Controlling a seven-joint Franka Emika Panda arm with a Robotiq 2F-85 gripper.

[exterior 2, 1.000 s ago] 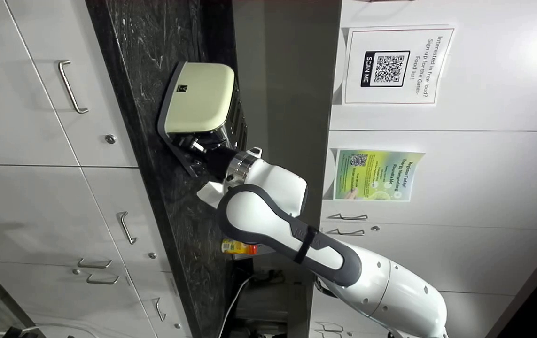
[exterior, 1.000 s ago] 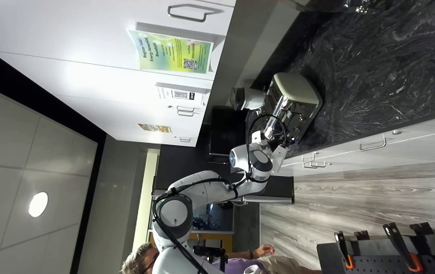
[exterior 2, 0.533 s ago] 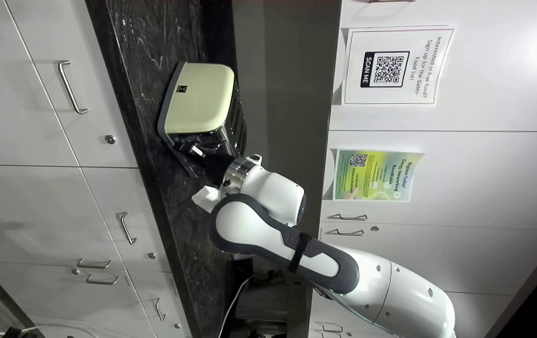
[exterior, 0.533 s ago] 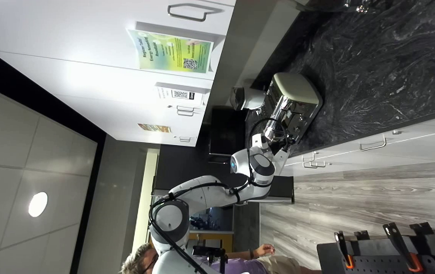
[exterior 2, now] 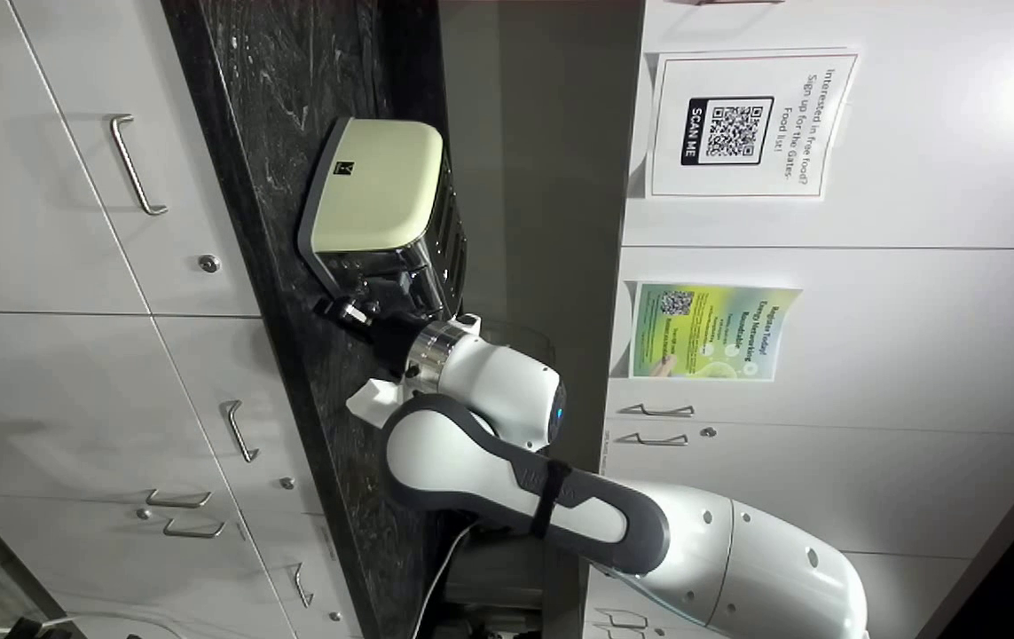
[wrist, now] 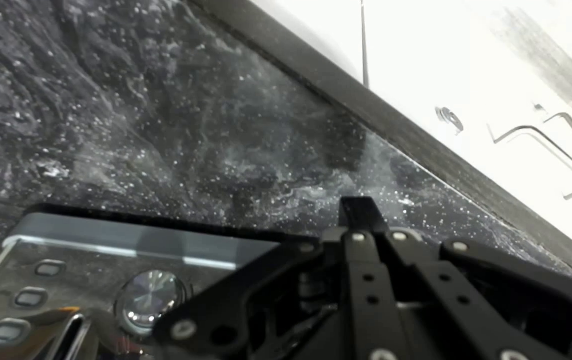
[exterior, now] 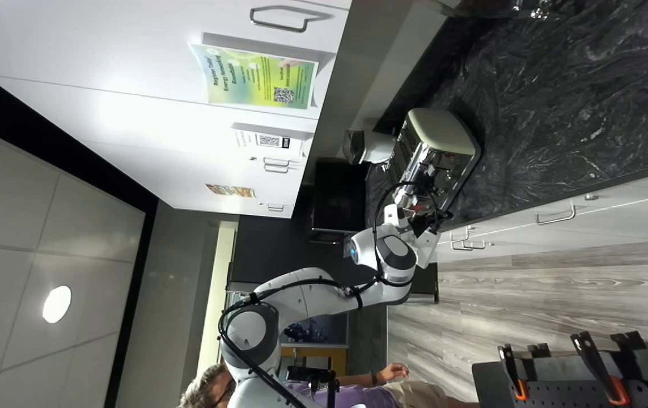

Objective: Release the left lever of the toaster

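The toaster (exterior: 443, 136) has cream sides and a shiny silver front; it also shows in an exterior view (exterior 2: 378, 186). In the wrist view its front panel (wrist: 85, 275) fills the lower left, with a round knob (wrist: 148, 300), several small buttons and a chrome part (wrist: 70, 335) cut off by the frame edge. I cannot tell if this part is a lever. My gripper (wrist: 363, 215) is shut and empty, over the dark counter beside the toaster's front, apart from it. The gripper also shows in both exterior views (exterior: 444, 218) (exterior 2: 338, 311).
The dark counter's front edge (wrist: 406, 135) runs close to the gripper, with white cabinet doors and handles (wrist: 546, 145) below it. A small dark and white appliance (exterior: 369, 147) stands behind the toaster. A person (exterior: 358, 391) is behind the arm.
My gripper has moved back from the toaster's front and toward the counter's front edge, lower down. The toaster has not moved.
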